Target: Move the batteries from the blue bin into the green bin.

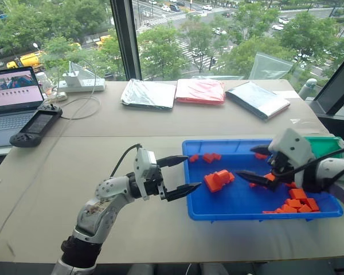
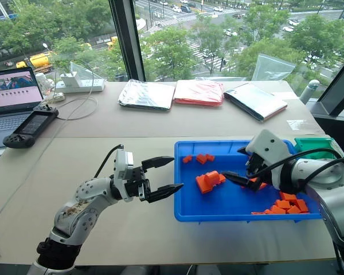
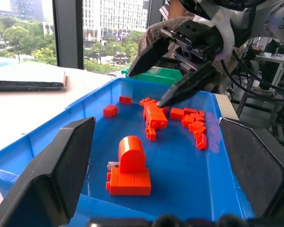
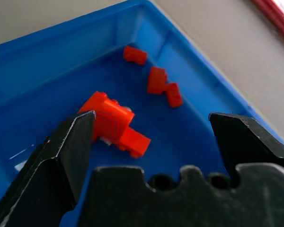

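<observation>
Over the blue bin we see both end effectors with jaws wide apart and empty — the left end effector level just outside the bin's left wall, the right end effector angled down inside it. The nearest toy-brick assembly, the large orange one, lies on the bin floor between the two, its long axis running roughly from one toward the other. We judge the right better placed, being already inside and nearer the green bin behind it; smaller bricks lie beneath it.

Silver-grey jointed arms, white wrist housings, black two-fingered tools, black cables
</observation>
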{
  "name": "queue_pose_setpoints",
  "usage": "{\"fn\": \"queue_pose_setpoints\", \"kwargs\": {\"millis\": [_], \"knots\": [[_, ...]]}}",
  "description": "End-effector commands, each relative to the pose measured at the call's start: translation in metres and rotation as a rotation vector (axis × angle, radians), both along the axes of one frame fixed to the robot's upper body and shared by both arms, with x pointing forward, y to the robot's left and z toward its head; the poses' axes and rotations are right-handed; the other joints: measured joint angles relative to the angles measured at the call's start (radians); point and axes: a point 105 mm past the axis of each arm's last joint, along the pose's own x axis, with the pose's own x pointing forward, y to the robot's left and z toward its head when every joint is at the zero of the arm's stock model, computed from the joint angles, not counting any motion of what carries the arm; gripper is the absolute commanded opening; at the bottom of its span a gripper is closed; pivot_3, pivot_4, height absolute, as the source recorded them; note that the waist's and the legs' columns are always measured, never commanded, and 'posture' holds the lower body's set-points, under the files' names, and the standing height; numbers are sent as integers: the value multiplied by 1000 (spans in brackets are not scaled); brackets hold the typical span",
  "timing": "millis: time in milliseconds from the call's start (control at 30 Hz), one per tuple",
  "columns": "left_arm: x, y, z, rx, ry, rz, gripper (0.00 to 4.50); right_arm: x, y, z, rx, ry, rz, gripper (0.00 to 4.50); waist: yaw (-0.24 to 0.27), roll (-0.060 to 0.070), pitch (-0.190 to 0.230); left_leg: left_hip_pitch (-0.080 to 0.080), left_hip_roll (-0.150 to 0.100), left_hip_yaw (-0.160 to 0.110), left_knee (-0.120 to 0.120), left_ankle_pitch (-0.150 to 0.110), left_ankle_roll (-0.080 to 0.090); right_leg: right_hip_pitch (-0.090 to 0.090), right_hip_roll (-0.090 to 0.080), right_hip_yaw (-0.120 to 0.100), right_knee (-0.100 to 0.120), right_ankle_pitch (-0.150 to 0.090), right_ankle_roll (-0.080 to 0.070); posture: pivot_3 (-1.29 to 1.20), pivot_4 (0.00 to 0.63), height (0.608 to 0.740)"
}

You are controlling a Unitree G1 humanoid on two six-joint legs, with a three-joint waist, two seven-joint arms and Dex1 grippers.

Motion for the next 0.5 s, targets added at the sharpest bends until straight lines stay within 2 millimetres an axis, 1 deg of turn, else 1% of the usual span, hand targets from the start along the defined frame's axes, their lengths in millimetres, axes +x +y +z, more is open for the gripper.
{"fn": "queue_pose_setpoints", "kwargs": {"millis": [33, 100, 167, 233, 267, 367, 433, 500], "knots": [[-5, -3, 9, -16, -37, -30, 4500, 7, 16, 2, -138, -76, 168, 4467, -2, 0, 0, 0, 0, 0, 0, 0, 0, 0, 0, 0, 0, 0, 0, 0, 150, 740], [-5, -4, 9, -15, -36, -33, 4500, 10, 25, -1, -176, -74, 239, 4467, -3, 0, 0, 0, 0, 0, 0, 0, 0, 0, 0, 0, 0, 0, 0, 0, 150, 740], [-5, -5, 10, -14, -38, -33, 4500, 24, 28, -12, -239, -62, 271, 4467, -3, 0, 0, 0, 0, 0, 0, 0, 0, 0, 0, 0, 0, 0, 0, 0, 150, 740], [-5, -5, 10, -13, -40, -30, 4500, 28, 31, -19, -264, -32, 310, 4467, -2, -1, 0, 0, 0, 0, 0, 0, -1, 0, 0, 0, 0, 0, 0, 0, 150, 740], [-5, -5, 10, -12, -41, -27, 4500, 31, 29, -22, -295, -31, 321, 4467, 0, -1, 0, 0, 0, 0, 0, 0, -1, 0, 0, 0, 0, 0, 0, 0, 150, 740], [-5, -4, 10, -11, -42, -19, 4500, 38, 26, -27, -354, -41, 336, 4467, 7, -1, 0, -1, 0, -1, 0, 0, -1, -1, -1, -1, 0, 0, 0, 0, 150, 740], [-5, -3, 10, -11, -41, -16, 4500, 40, 27, -28, -370, -42, 357, 4467, 5, -1, 0, -1, -1, -1, 0, 0, -1, -2, -1, -1, -1, 0, 0, 0, 150, 740], [-6, -3, 10, -12, -40, -12, 4500, 42, 32, -28, -370, -43, 380, 4467, 2, -1, 0, -1, 0, -1, 0, 0, -1, -2, -1, -1, -1, 0, 0, 0, 150, 740]]}}
